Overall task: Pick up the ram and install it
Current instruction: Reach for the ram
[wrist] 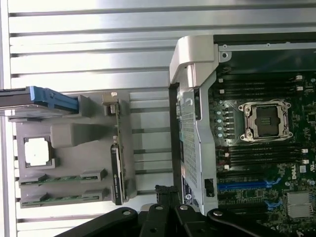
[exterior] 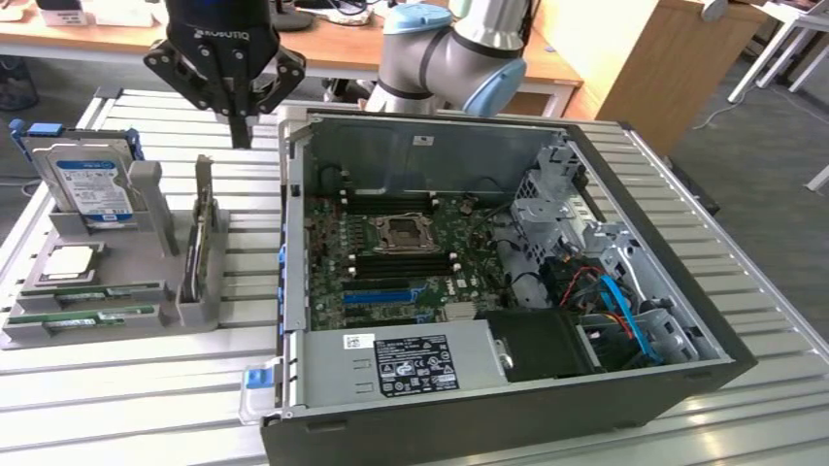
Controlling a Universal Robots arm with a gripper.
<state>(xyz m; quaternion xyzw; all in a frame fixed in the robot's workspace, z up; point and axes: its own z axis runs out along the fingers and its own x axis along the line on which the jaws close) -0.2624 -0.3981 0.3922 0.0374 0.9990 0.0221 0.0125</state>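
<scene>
A silver hard drive point(exterior: 93, 189) with a blue-and-white label stands upright in a grey parts holder point(exterior: 194, 311), far out to the exterior view's left of the tool and lower than it. In front of the drive a square processor chip point(exterior: 72, 262) lies flat in the same holder. The ram point(exterior: 88, 294) point(wrist: 61, 177), a long green stick, stands on edge in a groove at the holder's near edge, well apart from the tool. A second green stick point(exterior: 84, 318) stands just beside it. A thin board point(exterior: 201, 238) stands on edge at the holder's other side, almost under the tool.

The tool point(exterior: 241, 131) point(wrist: 167, 207) hangs above the slatted metal worktop point(exterior: 130, 388), over the gap between the holder and the computer case point(exterior: 518, 427). Its fingers are pressed together and grip nothing.

To the exterior view's right of the tool and below it, the case lies open on its side. Inside, the green motherboard point(exterior: 376, 291) shows an empty processor socket point(exterior: 402, 233) with long black memory slots point(exterior: 388, 262) beside it. A power supply point(exterior: 402, 364) sits along the near edge of the case.
</scene>
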